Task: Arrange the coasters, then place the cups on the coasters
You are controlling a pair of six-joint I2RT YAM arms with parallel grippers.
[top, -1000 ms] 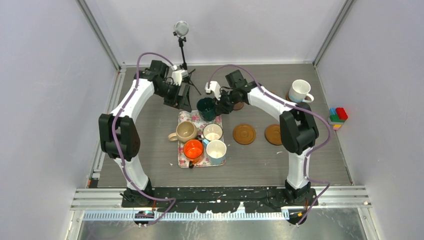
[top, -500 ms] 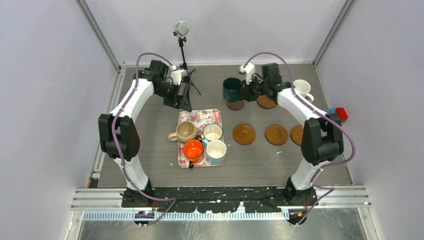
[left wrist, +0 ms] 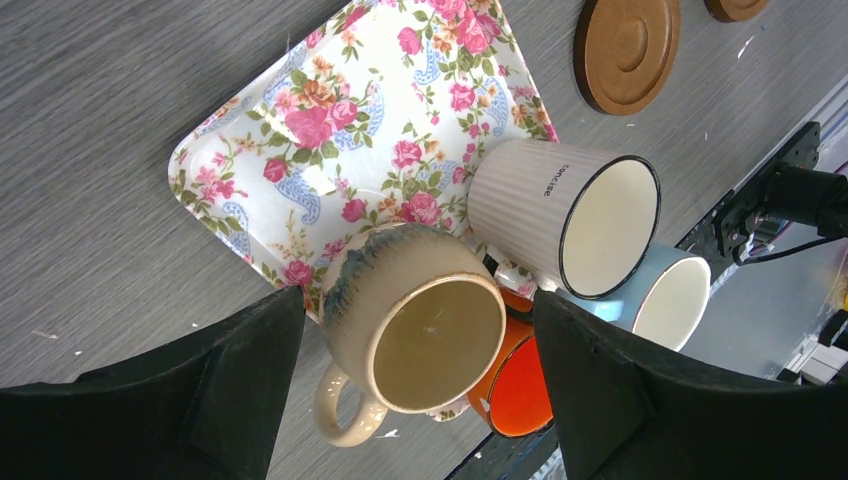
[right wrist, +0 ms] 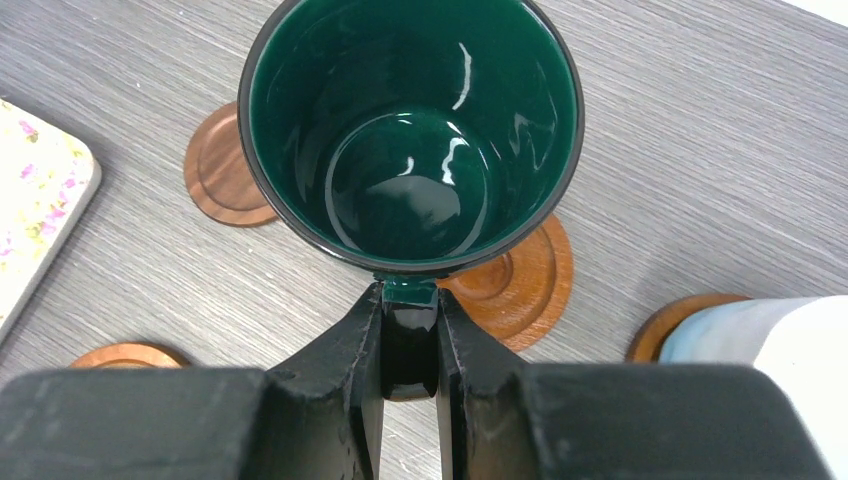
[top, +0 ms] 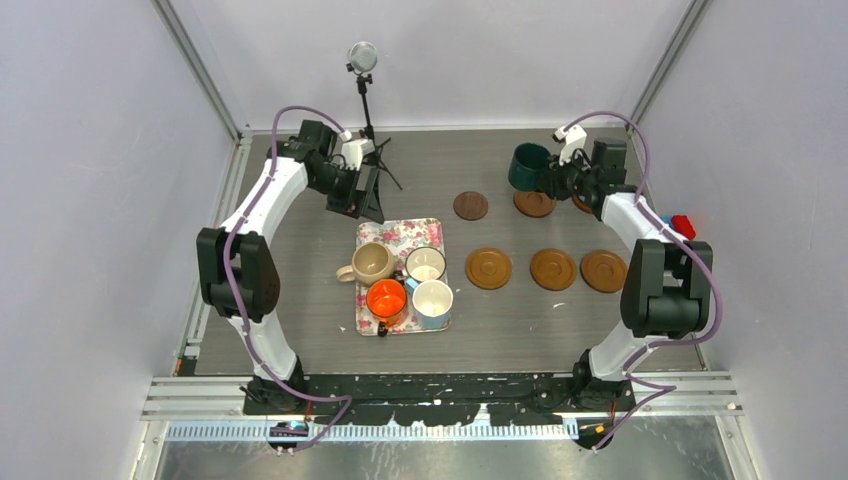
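Swung away from the tray, the right arm now reaches to the far right corner of the grey surface (top: 300,300), elbow raised near the right edge. Its right fingers (right wrist: 340,380) are clamped on the handle of the dark green ceramic mug (right wrist: 410,130), which sits over an orange-brown ringed wooden coaster (right wrist: 520,285). The bent left arm holds the left fingers (left wrist: 230,370) wide apart above the floral rectangular tray (left wrist: 300,130). Bare surface surrounds the small dark brown coaster (top: 470,205). Only the right wrist view shows a white mug (right wrist: 760,330) alongside.
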